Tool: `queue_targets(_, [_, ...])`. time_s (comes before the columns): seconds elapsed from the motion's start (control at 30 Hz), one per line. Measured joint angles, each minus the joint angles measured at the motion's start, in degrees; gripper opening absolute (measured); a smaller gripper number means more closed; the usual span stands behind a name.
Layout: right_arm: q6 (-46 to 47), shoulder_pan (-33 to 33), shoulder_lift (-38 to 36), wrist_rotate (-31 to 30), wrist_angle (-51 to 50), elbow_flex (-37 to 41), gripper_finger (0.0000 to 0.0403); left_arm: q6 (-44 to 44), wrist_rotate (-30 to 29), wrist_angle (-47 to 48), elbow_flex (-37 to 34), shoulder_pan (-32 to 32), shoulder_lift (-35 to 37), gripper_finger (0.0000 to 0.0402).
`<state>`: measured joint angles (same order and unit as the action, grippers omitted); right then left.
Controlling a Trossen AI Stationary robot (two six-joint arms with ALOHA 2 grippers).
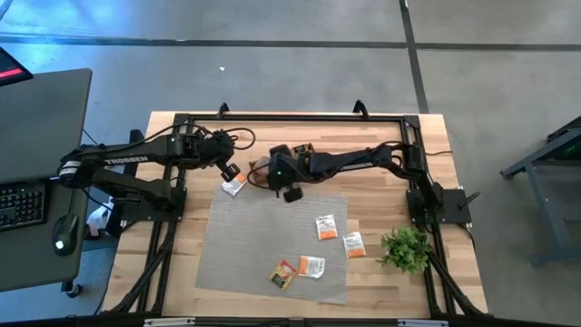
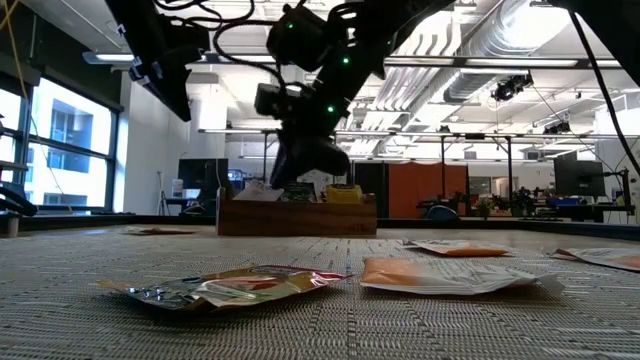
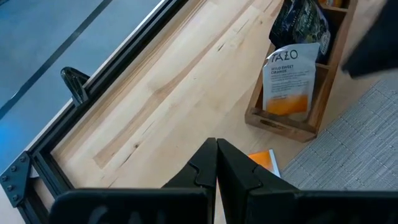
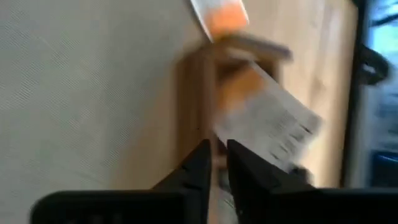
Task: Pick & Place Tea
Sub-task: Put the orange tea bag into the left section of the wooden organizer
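The right claw [image 1: 289, 188] hangs over the far edge of the grey mat [image 1: 245, 263], at the wooden box [image 2: 297, 214] that stands near the far middle of the worktop [image 1: 381, 282]. In its own wrist view its two fingers [image 4: 198, 167] stand a narrow slit apart, and a white sachet with orange print [image 4: 267, 121] lies just past the tips over the box's wall; whether the tips pinch it or are merely nearly shut, I cannot tell, as that view is smeared.

The left claw [image 1: 230, 172] hovers just left of the box, clenched with its fingers pressed together and nothing between them. A white and orange sachet [image 1: 234, 187] lies flat on the worktop right beneath it, at the mat's far left corner.

In the box, a white sachet [image 3: 287, 81] leans upright against its end wall; it reads "TAZO" and "WILD SWEET ORANGE" above an orange band. A dark packet [image 3: 298, 25] sits behind it.

Four more sachets lie loose on the mat, well apart from both claws: one at mid-right [image 1: 326, 227], one at the right edge [image 1: 353, 244], and a touching pair near the front, yellow-orange [image 1: 283, 273] and white-orange [image 1: 311, 266]. A small green plant [image 1: 405, 247] stands on the worktop right of the mat. The left arm [image 1: 127, 162] carries the word "TROSSEN".
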<state>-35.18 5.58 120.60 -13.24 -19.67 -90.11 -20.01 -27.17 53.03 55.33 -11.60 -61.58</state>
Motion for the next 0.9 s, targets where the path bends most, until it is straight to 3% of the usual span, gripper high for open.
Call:
queue_targets(0.17, [2.9, 0.0, 1.3, 6.0, 7.6, -0.1, 0.0005, -0.1, 0.1, -0.9, 0.0, 0.0, 0.0, 0.0007])
queue_targets(0.5, [-6.0, 0.8, 6.7, -5.6, 13.6, -0.1, 0.0002, -1.1, 1.2, -0.6, 0.0, 0.0, -0.1, 0.0007])
queue_targets(0.9, [-9.9, 1.3, 4.7, -2.6, 16.6, -1.5, 0.0001, -1.1, 0.7, -0.5, 0.0, 0.0, -0.1, 0.0007])
